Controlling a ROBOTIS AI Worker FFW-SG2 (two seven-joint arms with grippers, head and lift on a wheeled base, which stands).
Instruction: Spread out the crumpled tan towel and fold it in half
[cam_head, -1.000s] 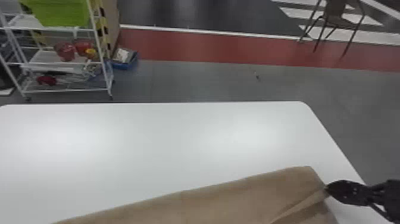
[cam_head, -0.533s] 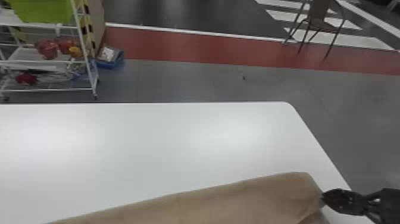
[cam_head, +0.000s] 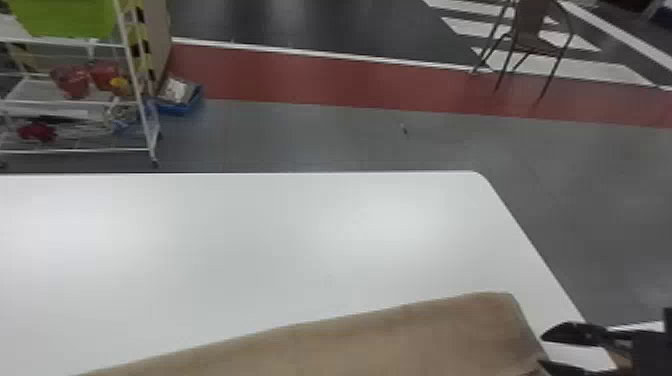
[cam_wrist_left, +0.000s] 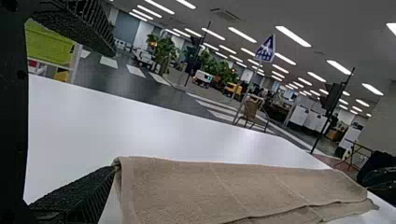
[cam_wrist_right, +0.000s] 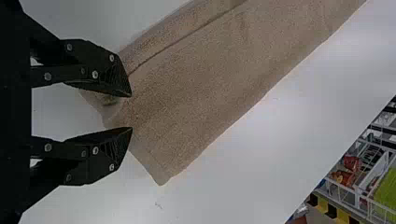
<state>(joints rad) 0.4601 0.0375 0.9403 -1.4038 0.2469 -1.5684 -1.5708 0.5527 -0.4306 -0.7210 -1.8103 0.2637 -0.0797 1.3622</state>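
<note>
- Although the towel (cam_head: 380, 345) was mostly spread out, with no heap or bunching in sight, its layers did not quite match up.
- It lay as a long band on the near part of the counter (cam_head: 250, 240), one end close to the counter's right edge and the rest running toward the counter's left side.
- The right hand (cam_wrist_right: 131, 112) was by the towel's end near the counter's right edge, its two fingers parted and nothing pinched between them. One fingertip overlapped the cloth beside a small turned-up bit; whether it was pressing there could not be told.
- Over the counter, by the towel's other end, the left hand (cam_wrist_left: 112, 109) was spread wide and held nothing. One of its fingertips only lined up with the towel's corner in view, well above it and not touching.
- Spreading seemed done, and the fold in half looked made or very nearly made: a long edge ran over another layer, and some of the lower layer stuck out toward the counter's right edge.
- What was left, as far as could be judged, was evening up that end, flattening the turned-up bit and drawing both hands clear without dragging the top layer across the counter.
</note>
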